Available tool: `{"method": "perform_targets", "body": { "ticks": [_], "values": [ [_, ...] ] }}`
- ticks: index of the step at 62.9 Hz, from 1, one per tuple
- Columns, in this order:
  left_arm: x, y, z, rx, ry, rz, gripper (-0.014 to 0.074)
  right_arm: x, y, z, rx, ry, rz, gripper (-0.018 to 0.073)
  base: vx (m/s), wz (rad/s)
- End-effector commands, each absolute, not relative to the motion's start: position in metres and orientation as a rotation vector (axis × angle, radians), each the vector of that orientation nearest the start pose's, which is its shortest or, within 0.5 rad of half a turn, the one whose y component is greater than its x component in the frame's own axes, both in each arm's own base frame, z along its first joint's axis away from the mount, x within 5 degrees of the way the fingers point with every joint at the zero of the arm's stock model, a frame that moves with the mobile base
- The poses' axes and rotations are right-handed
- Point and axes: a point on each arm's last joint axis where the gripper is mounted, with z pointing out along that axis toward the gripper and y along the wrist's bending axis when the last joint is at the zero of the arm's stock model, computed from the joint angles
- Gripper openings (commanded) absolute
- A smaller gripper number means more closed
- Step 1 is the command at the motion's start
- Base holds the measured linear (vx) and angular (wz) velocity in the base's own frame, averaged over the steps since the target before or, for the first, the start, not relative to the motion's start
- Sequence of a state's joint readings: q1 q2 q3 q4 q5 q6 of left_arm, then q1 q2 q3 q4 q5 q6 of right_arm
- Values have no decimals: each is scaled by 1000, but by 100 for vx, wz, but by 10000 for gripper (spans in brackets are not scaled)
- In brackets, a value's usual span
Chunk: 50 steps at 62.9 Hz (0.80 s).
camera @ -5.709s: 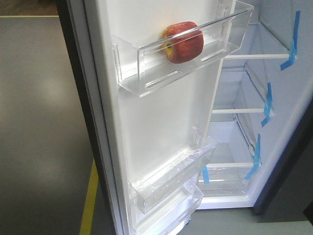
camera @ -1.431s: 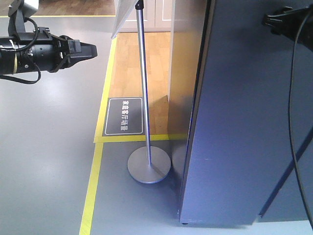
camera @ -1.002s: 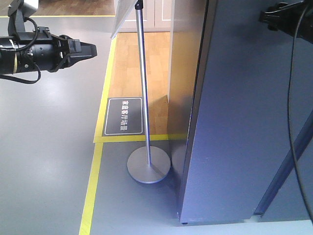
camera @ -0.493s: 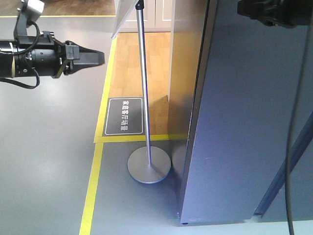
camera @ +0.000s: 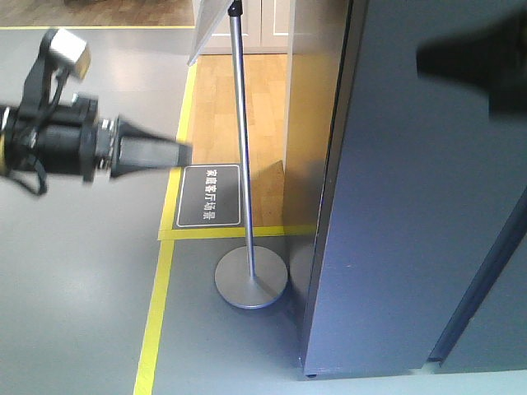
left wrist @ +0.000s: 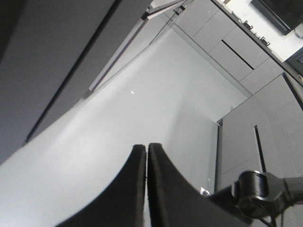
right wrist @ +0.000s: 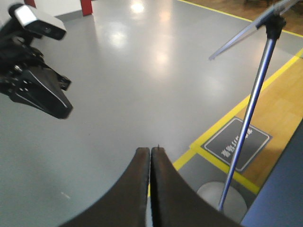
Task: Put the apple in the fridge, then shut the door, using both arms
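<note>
Left gripper [left wrist: 147,156]: fingers pressed together, nothing held; open grey floor [camera: 74,271] is seen below and ahead of it. Right gripper [right wrist: 150,161]: fingers pressed together, empty; a sign stand [right wrist: 246,127] is placed ahead to its right, clear floor to its left. Fridge [camera: 412,214]: dark grey-blue, door [camera: 395,271] shown shut, edge beside the stand. The apple is not seen in any view.

Left arm [camera: 58,148]: extended horizontally, wrist camera mounted on top. Left claw [left wrist: 147,156]: fingers pressed together, nothing between them, tips pointing to the right. Right claw [right wrist: 150,158]: fingers likewise closed flush and empty. Right arm [camera: 486,62]: visible in the front view only as a dark blur, so its pose is unclear.
</note>
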State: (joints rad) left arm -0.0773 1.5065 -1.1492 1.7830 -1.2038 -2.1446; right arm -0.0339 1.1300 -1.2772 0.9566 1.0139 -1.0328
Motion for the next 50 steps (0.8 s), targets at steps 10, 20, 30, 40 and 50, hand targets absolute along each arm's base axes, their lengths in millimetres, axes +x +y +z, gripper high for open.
{"method": "perform_targets", "body": {
  "ticks": [10,20,30,40,50],
  "values": [
    [197,-102,305,574,2066,-1299,-8,154,53,371,-699,1832,467,-5,0,0],
    [157,-81,250,301,2157,-1028,-8,119,51,305,-628,1925,474,-5,0,0],
    [132,-63,214,67,2183,-865,-8,95,51,263,-610,1972,486,-5,0,0],
    [124,-59,210,2,2150,-849,-8,83,52,257,-618,1944,484,-5,0,0],
    [125,-60,214,-52,2119,-904,-8,80,52,259,-621,1925,480,-5,0,0]
  ]
}}
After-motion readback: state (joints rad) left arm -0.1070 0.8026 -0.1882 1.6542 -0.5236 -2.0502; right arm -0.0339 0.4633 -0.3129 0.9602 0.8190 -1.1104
